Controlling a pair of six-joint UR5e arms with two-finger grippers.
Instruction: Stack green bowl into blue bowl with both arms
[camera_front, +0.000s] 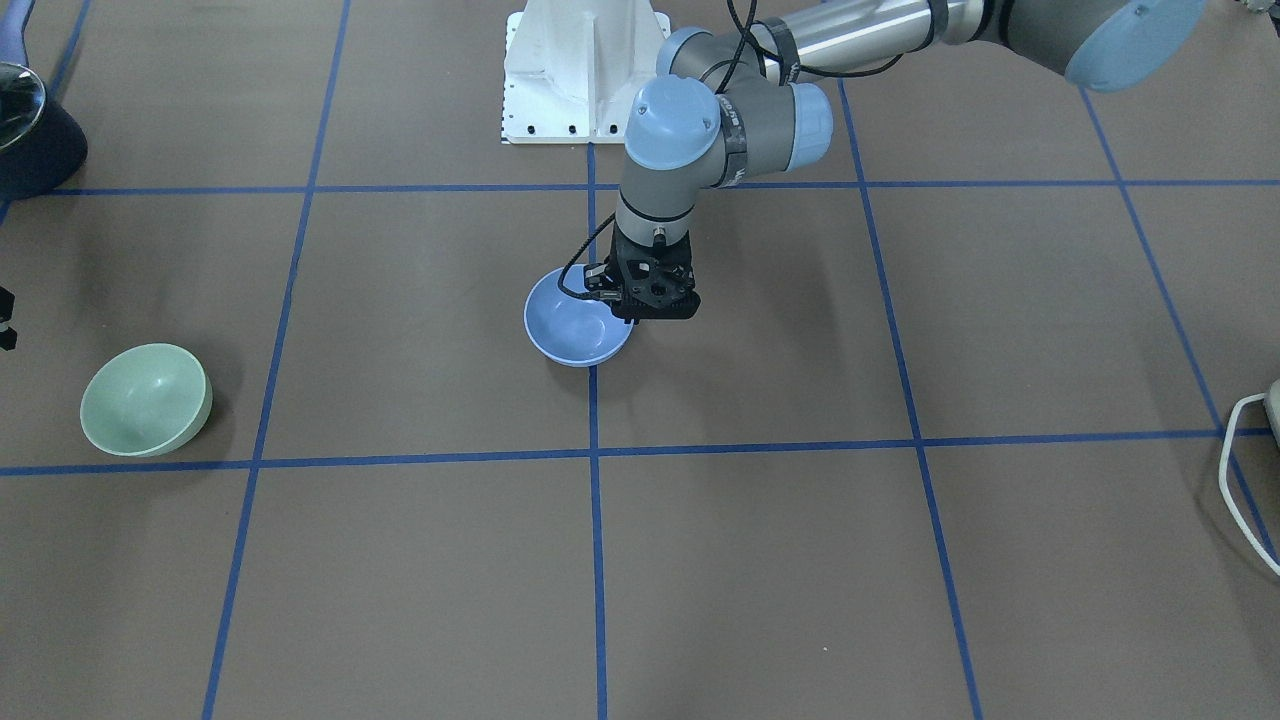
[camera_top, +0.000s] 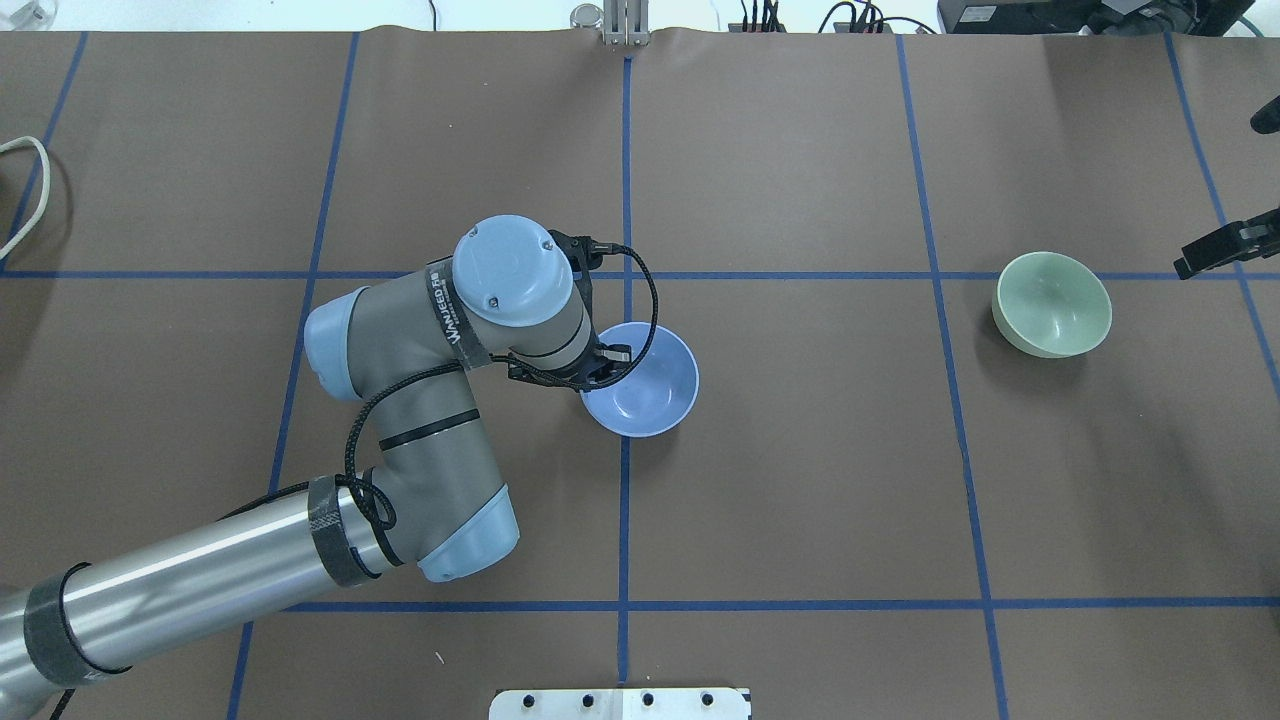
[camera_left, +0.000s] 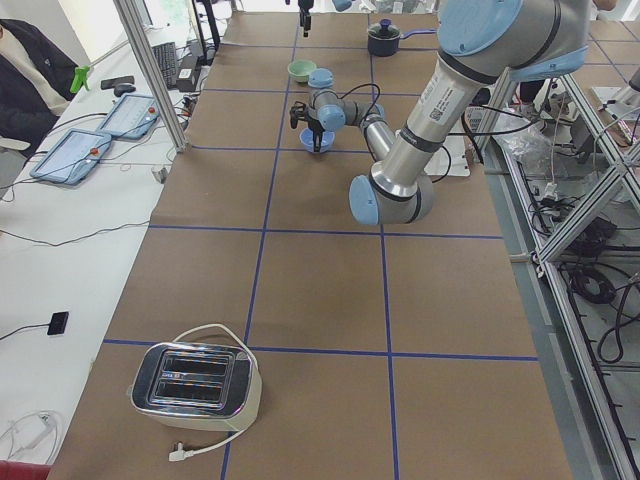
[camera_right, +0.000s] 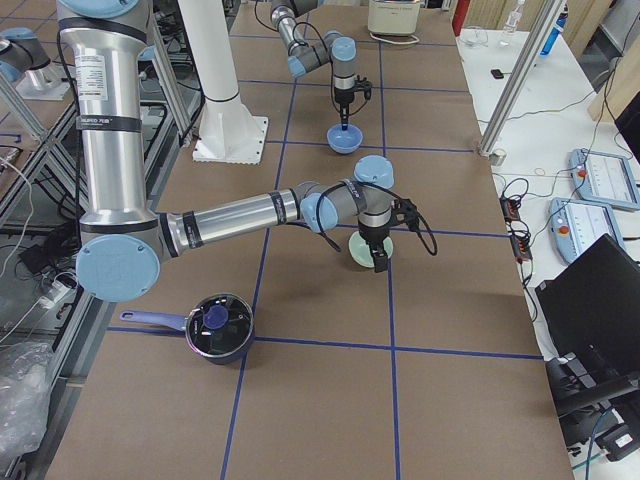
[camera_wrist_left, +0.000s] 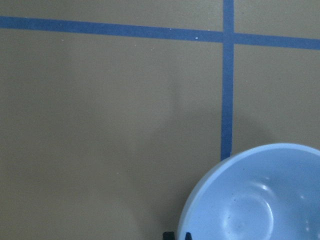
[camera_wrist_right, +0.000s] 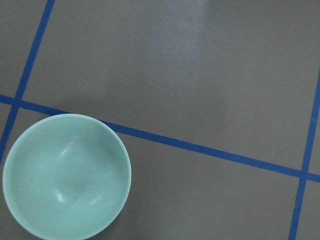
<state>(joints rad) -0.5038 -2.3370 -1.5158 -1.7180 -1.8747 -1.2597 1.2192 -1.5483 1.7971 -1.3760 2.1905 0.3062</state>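
The blue bowl (camera_front: 575, 325) stands upright near the table's middle, on a tape line. My left gripper (camera_front: 640, 316) points straight down at its rim on my left side. In the left wrist view its fingertips (camera_wrist_left: 187, 235) stand close together astride the bowl's rim (camera_wrist_left: 260, 200), shut on it. The green bowl (camera_front: 145, 400) sits alone far to my right (camera_top: 1052, 303), standing upright. My right gripper (camera_top: 1195, 262) hangs above the table just beyond the green bowl, apart from it. The right wrist view shows the green bowl (camera_wrist_right: 65, 175) at lower left and no fingertips, so the jaws stand open.
The white pedestal (camera_front: 585, 70) stands at the robot's edge. A dark pot (camera_right: 218, 328) sits at the robot's far right, and a toaster (camera_left: 195, 380) with a white cable (camera_top: 30, 190) at the far left. Blue tape lines grid the brown table (camera_top: 800, 480).
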